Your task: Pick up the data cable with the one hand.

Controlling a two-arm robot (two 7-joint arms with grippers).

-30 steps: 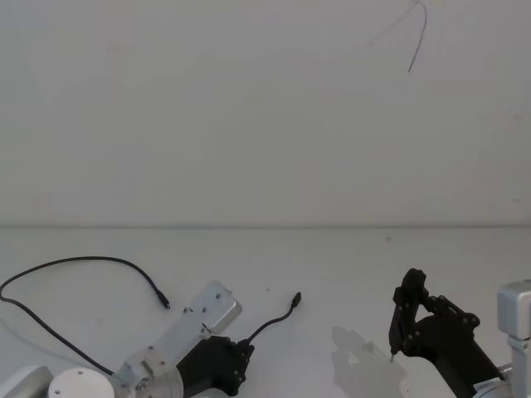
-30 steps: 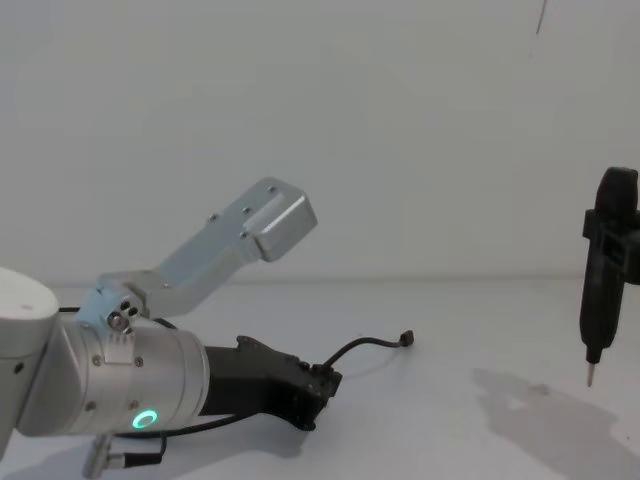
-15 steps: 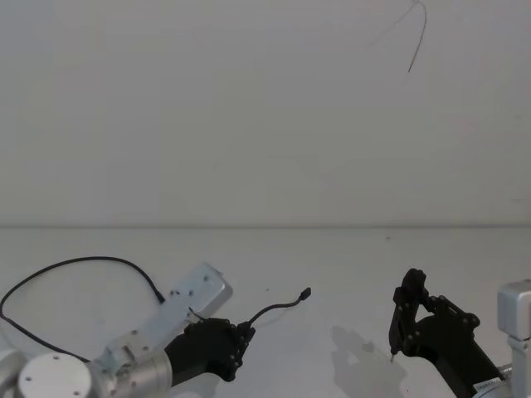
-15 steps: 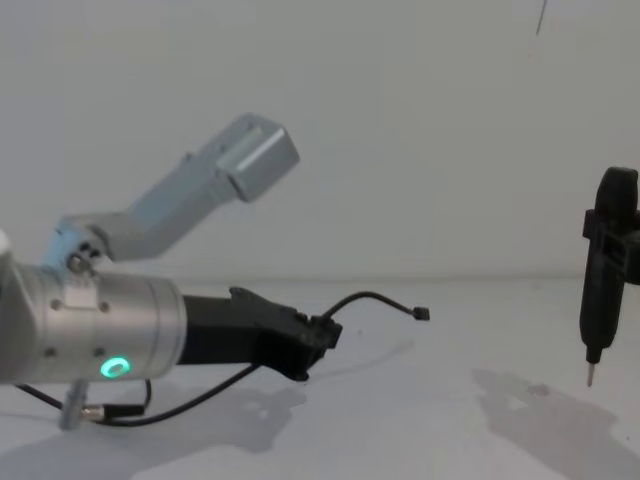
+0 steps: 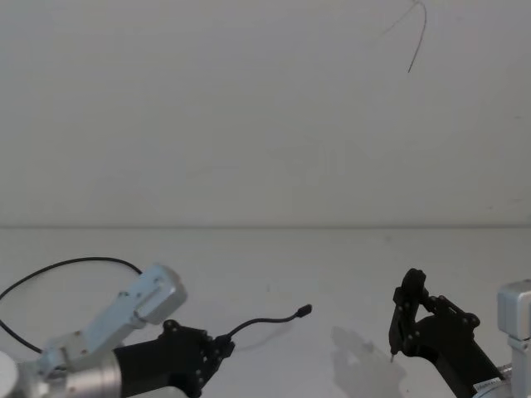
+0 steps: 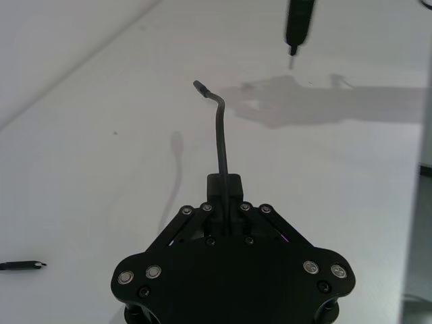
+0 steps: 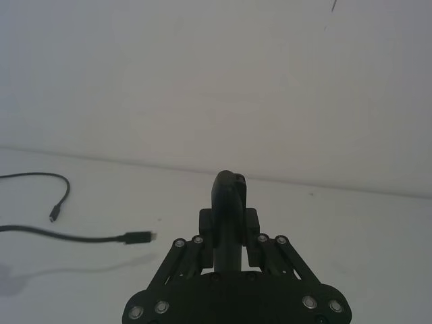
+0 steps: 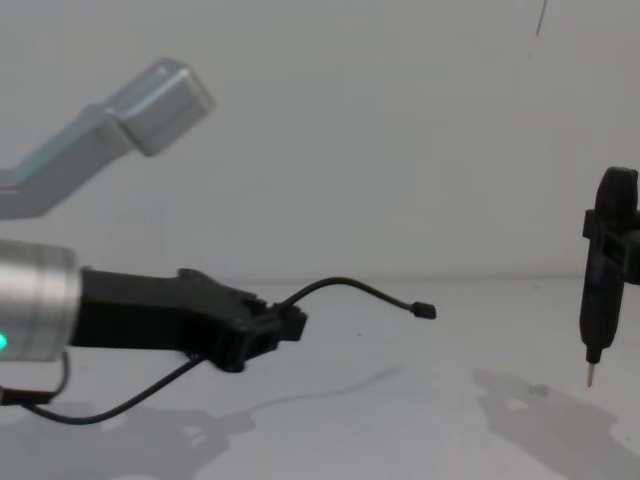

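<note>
Far left on the white bench (image 5: pixel 348 265): slack of the data cable (image 8: pixel 340 284), lying in a wide loop and passing behind the silver bracket (image 5: pixel 141 300) on the left arm. Other end of it flat on the bench, well apart from the arm in the left wrist view.

Next, the left gripper (image 8: pixel 290 325), reaching forward and rightward from the lower left corner, raised clear of the bench in the chest view. Fingers (image 6: pixel 214 189) pressed fully together on the cable a short way back from its end. Behind the grip, cable sagging down toward the bench. Ahead of the grip, a short free length rising, arching over to the right and ending in a small black plug (image 8: pixel 424 311) hanging in the air, with a thin shadow on the bench below.

Toward the right, well apart from cable and plug: the right gripper (image 7: pixel 229 226), closed on a black stick (image 8: pixel 593 340). Stick upright in the chest view, pale tip pointing down at the bench, grey shadow beside it.
</note>
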